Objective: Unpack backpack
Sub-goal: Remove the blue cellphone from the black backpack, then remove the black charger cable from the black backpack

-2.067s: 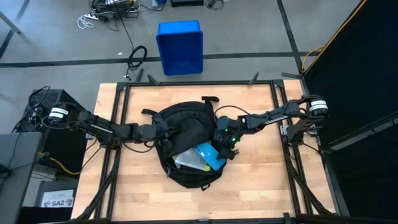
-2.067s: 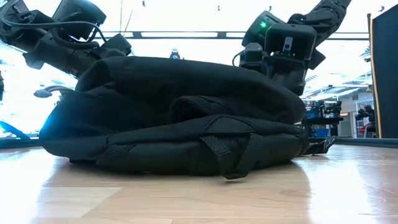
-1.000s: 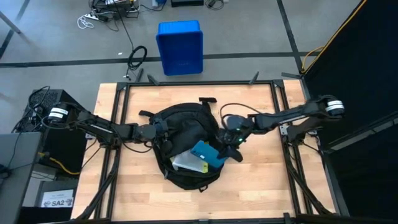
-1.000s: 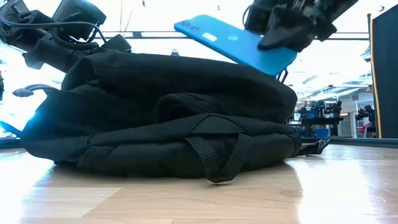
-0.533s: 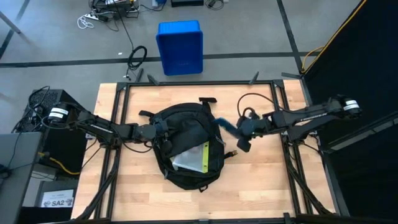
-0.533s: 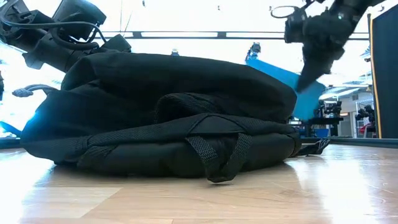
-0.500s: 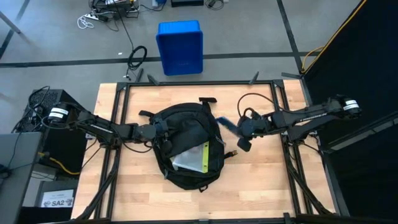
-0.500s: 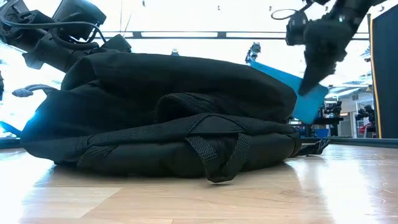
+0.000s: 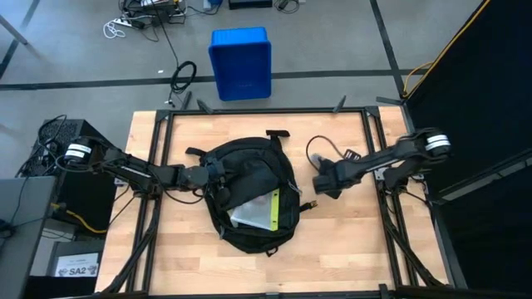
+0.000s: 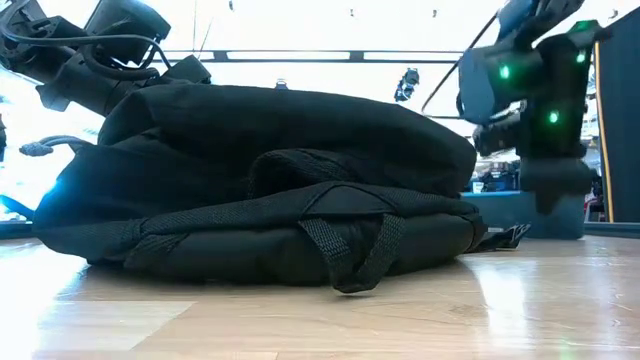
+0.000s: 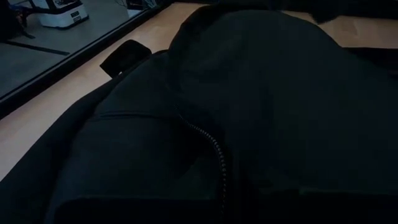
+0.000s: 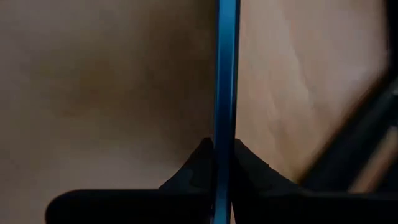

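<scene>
Right gripper (image 9: 319, 183) has dropped since half a second ago: it was up beside the backpack (image 9: 249, 195) with the blue flat item tilted in the air, now it sits low over the table (image 9: 349, 241), just off the backpack's right side. Right wrist view shows the fingers (image 12: 198, 163) clenched on the blue item (image 12: 226, 93), seen edge-on as a thin blue strip with bare wood either side. Low view shows a flat blue slab (image 10: 520, 213) upright under that gripper (image 10: 548, 195), its lower edge near the table, right of the backpack (image 10: 260, 180); cannot tell whether it touches the wood yet.

Backpack hasn't shifted: mid-table, lying flat, top flap open. White sheets (image 9: 249, 214) and a yellow-green item (image 9: 273, 211) show in the opening, on the side away from the bin (image 9: 240, 62).

Left gripper (image 9: 218, 173) is at the backpack's left edge, same spot as before, pinched shut on the black fabric. Left wrist view is filled with dark fabric and a zipper line (image 11: 208, 140).

Bin sits on the floor beyond the table's far edge, well apart from the backpack.
</scene>
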